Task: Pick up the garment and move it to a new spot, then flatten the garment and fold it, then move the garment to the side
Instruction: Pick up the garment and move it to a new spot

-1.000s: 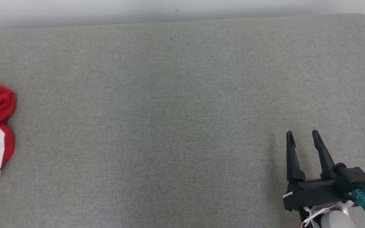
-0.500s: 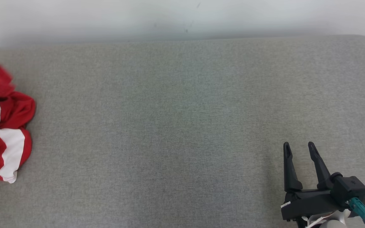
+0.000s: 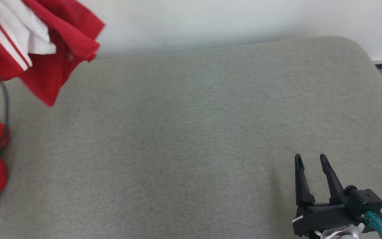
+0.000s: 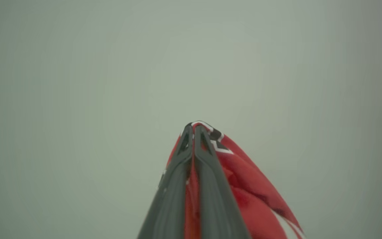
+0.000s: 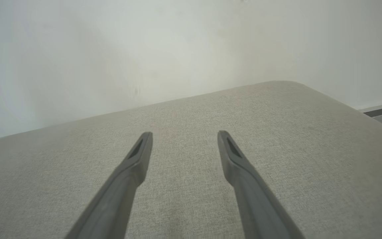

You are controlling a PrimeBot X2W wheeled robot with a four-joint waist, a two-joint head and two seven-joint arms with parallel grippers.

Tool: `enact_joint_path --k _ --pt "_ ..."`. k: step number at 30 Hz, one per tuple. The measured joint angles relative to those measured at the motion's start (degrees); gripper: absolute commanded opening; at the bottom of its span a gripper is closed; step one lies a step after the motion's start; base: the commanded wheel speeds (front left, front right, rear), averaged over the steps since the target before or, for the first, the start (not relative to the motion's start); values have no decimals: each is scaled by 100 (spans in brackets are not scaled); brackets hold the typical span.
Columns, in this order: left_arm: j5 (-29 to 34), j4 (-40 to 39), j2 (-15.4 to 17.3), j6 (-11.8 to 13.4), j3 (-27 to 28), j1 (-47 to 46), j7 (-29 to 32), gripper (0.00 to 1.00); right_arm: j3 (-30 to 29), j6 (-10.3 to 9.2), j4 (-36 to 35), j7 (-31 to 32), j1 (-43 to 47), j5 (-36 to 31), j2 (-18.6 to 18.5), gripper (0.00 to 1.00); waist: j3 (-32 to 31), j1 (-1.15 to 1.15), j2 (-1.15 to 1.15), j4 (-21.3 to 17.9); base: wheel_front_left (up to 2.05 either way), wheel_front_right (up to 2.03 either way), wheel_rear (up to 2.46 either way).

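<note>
Left hand [image 4: 192, 127], clamped tight on the red-and-white fabric garment [image 3: 55, 66], has hoisted it above the grey fabric-covered table [image 3: 191, 132], another lying at the left edge, so the transfer is under way. Right hand [image 3: 310, 156] waits spread wide, empty.

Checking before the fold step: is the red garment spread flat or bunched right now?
Bunched: the garment hangs crumpled in the air, pinched in the shut left pincer.

Two garments [image 3: 61, 53], one left gripper [image 4: 192, 128], one right gripper [image 3: 310, 157], one table
</note>
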Motion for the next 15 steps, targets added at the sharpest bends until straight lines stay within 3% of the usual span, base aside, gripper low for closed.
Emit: enact_joint_path --k 15 --pt "-216 -1025 -1149 210 -798 545 358 0 18 0 99 -1 110 122 -3 100 -57 0 0 -835 0 0 0"
